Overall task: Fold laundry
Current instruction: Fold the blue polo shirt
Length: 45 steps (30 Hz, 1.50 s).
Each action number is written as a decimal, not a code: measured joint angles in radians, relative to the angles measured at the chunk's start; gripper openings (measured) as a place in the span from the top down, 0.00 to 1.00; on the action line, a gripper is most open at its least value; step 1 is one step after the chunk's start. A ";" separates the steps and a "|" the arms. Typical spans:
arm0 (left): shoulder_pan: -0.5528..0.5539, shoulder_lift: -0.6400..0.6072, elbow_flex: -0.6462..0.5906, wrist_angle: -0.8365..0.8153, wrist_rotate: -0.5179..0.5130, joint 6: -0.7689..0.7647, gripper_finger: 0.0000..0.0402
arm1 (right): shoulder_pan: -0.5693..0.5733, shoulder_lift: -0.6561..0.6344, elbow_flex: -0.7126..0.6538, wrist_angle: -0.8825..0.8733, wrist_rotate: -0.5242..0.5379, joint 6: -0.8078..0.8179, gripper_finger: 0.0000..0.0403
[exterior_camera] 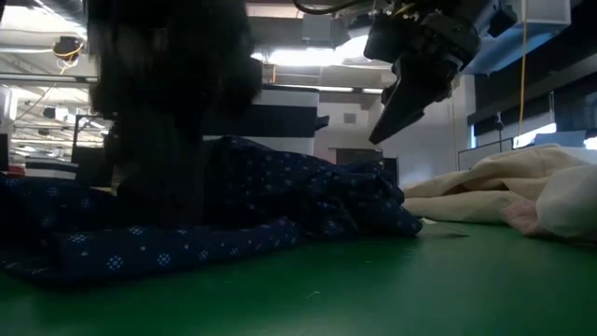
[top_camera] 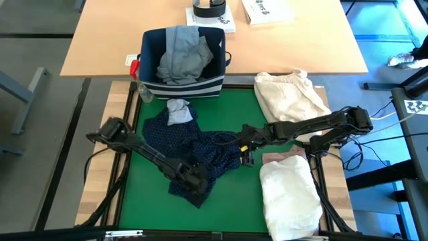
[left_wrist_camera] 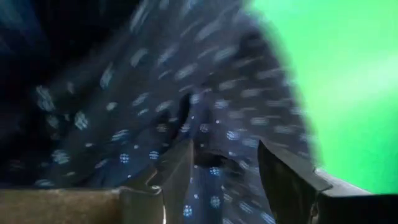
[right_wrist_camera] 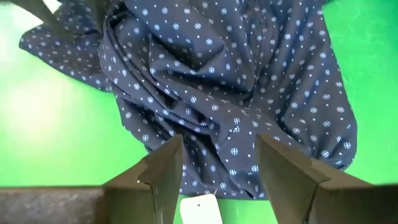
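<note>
High view: navy shirt (top_camera: 200,150) lies crumpled mid-mat (top_camera: 234,207). Left gripper (top_camera: 190,179) is down on its near edge; right gripper (top_camera: 243,148) sits at its right edge. Grey jeans (top_camera: 182,55) fill the bin (top_camera: 184,87); white shirt (top_camera: 289,194) and pink top (top_camera: 281,158) lie right.

Low view: right gripper (exterior_camera: 401,107) hangs above the shirt (exterior_camera: 280,201), fingers spread.

Left wrist view: spread fingers (left_wrist_camera: 283,171) straddle a fold (left_wrist_camera: 205,155).

Right wrist view: spread fingers (right_wrist_camera: 165,165) over the hem, nothing held.
</note>
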 joint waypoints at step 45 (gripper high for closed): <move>-0.127 -0.821 0.382 -0.823 -0.466 0.249 1.00 | 0.100 0.165 0.001 0.050 0.055 -0.067 0.51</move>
